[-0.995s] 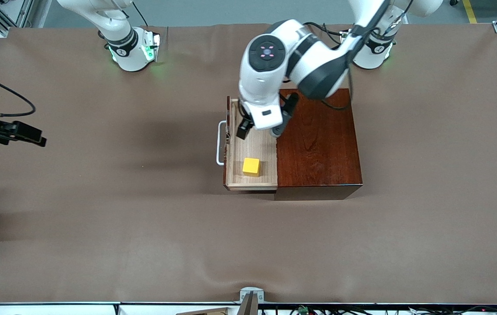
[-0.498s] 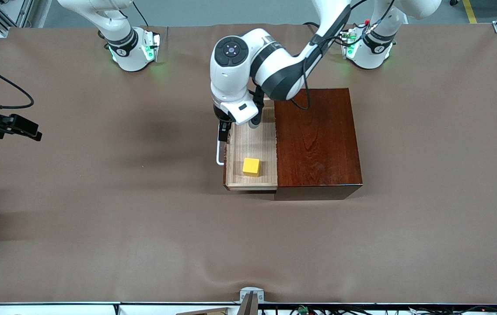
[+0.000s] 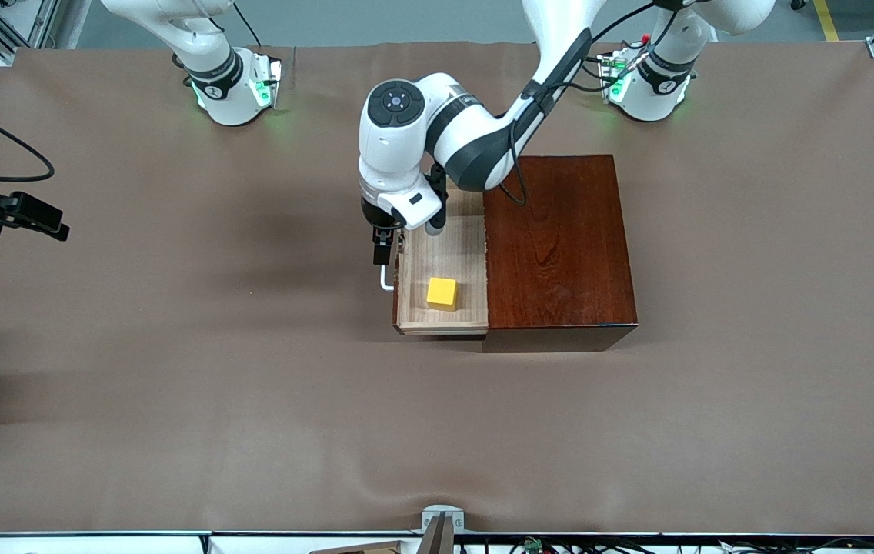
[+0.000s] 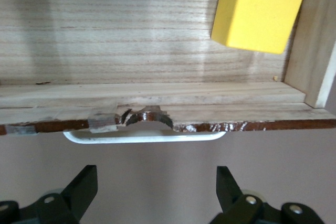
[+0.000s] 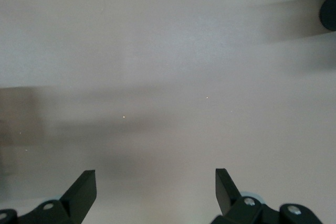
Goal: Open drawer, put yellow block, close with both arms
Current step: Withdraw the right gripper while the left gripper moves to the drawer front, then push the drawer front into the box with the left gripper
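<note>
In the front view, the drawer point(image 3: 441, 281) stands pulled out of the mahogany box point(image 3: 558, 250) near the table's middle, with the yellow block point(image 3: 442, 293) inside; the left gripper point(image 3: 383, 248) hangs over the white handle point(image 3: 385, 282). The left wrist view shows its fingers point(image 4: 84, 187) spread apart, holding nothing. In the right wrist view, the right gripper point(image 5: 156, 190) waits open over bare tabletop point(image 5: 168, 77) at the right arm's end.

We find a table point(image 3: 175, 400) covered in brown sheeting, slightly wrinkled along its edge nearest the front camera. One glossy dark mahogany box point(image 3: 556, 246) rests directly on it, toward the left arm's end, its drawer point(image 3: 441, 265) drawn out.
</note>
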### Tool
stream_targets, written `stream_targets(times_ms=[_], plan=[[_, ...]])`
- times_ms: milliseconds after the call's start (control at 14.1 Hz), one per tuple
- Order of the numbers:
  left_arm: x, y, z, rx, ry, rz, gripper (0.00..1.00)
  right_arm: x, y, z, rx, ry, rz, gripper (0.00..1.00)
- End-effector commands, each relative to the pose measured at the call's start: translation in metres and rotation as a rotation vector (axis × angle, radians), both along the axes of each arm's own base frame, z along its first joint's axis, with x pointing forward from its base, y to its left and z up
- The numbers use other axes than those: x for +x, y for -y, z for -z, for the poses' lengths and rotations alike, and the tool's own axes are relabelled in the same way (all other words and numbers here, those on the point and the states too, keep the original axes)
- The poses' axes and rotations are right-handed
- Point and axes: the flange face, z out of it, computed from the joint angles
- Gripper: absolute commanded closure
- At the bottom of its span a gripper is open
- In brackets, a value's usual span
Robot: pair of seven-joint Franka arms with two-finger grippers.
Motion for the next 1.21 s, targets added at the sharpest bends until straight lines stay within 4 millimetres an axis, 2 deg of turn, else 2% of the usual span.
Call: stream_targets(times_ms=[0, 284, 853, 1137], plan=[[-0.004, 0.014, 0.014, -0.002, 0.016, 0.001, 0.00, -0.006, 0.002, -0.008, -0.016, -0.002, 0.008, 0.00], [-0.010, 0.014, 0.036, 0.035, -0.005, 0.055, 0.00, -0.006, 0.003, -0.008, -0.009, -0.005, 0.000, 0.00], [-0.010, -0.004, 0.038, 0.157, -0.064, 0.097, 0.00, -0.005, 0.001, -0.007, -0.008, 0.000, 0.000, 0.00], [0.010, -0.023, 0.037, 0.197, -0.046, 0.057, 0.00, -0.004, 0.001, -0.008, -0.011, 0.004, -0.003, 0.00]])
